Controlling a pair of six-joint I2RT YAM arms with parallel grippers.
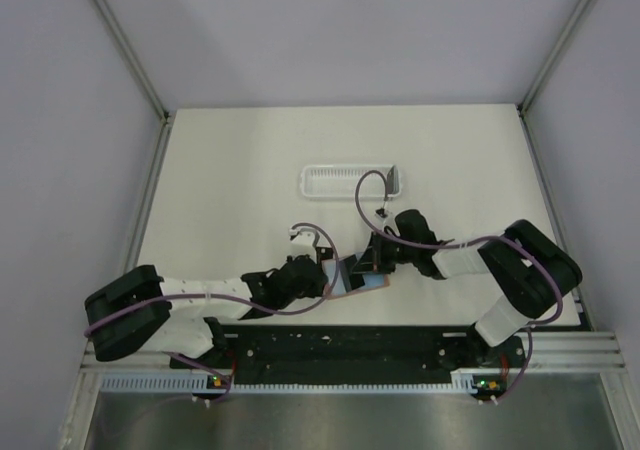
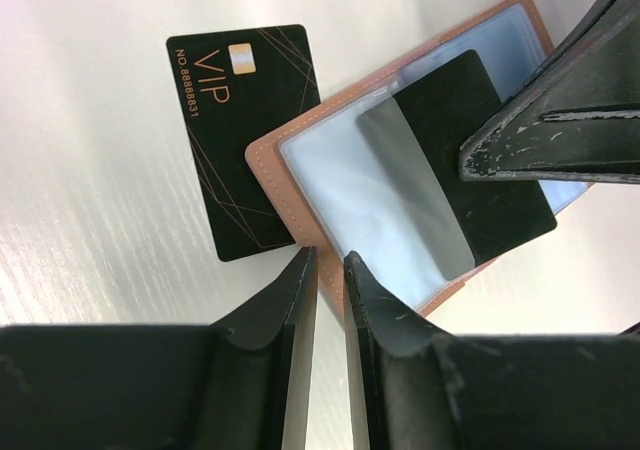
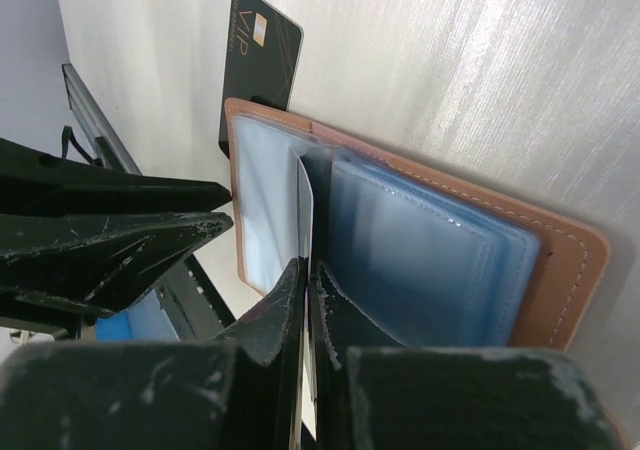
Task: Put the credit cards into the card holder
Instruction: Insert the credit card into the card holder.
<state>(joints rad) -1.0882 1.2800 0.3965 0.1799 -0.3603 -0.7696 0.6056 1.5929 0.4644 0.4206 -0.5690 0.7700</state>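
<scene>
The left end effector (image 2: 327, 262) stands with its scuffed black fingers a sliver apart, tips at the holder's (image 2: 284, 185) stitched brown rim, bright tabletop (image 2: 90, 170) showing through the gap. The holder lies open near the brushed tabletop's front edge, pale blue sleeves up. The right end effector (image 3: 305, 275) is closed on a black card, holding it upright. The black card (image 2: 480, 170) is held over the sleeves, partly behind a clear leaf. The VIP card (image 2: 245, 135) lies flat, one edge under the rim. Beyond, well apart, sits a white slatted tray (image 1: 304, 181), with open tabletop between.
</scene>
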